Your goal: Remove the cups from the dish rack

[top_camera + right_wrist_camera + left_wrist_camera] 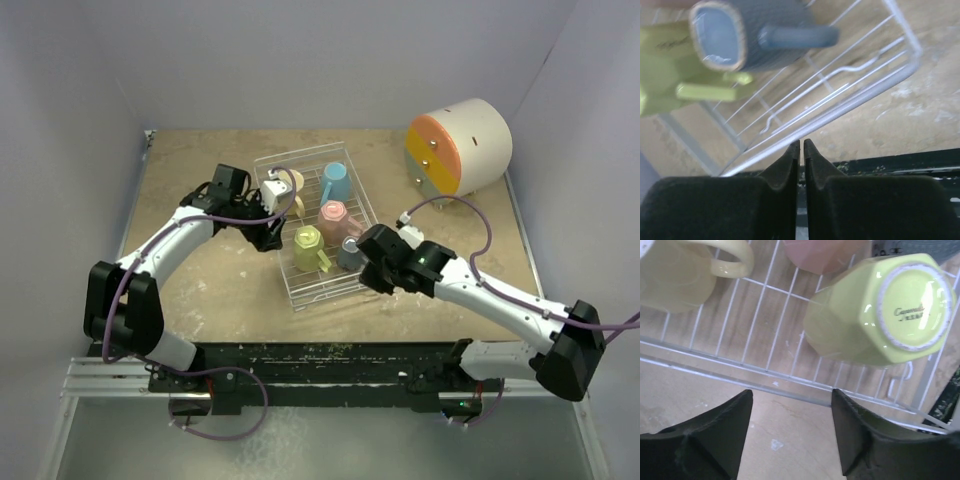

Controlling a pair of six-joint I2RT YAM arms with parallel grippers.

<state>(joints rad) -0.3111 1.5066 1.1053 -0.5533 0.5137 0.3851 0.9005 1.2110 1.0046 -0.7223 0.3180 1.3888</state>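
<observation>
Dish rack (322, 287) sat mid-table on the tan table (200, 295), skewed, with all five mugs inside it.
- Cream-yellow mug (293, 181): far left corner, partly hidden behind the left wrist.
- Light blue mug (336, 182): far side, to the right of the cream one.
- Pink mug (333, 217): centre.
- Lime green mug (308, 245): near left. In the left wrist view it stood base up, a printed mark on its foot (875, 310).
- Grey-blue mug (350, 252): near right, just beside the lime one. In the right wrist view (740, 40) its handle pointed right; could not tell whether mouth or base faced the camera.

Left gripper (270, 238) hung at the rack's left side. In the left wrist view its fingers stood well apart (791, 395) with nothing between them, tips outside the rim wire over bare table.

Right gripper (368, 262) sat at the rack's near right edge, close to the grey-blue mug. In the right wrist view its fingers were pressed almost together (801, 145), only a slit left, gripping nothing, outside the rack rim.

Round cream-and-orange drawer unit (458, 150) lay at the far right corner, well apart from the rack.
</observation>
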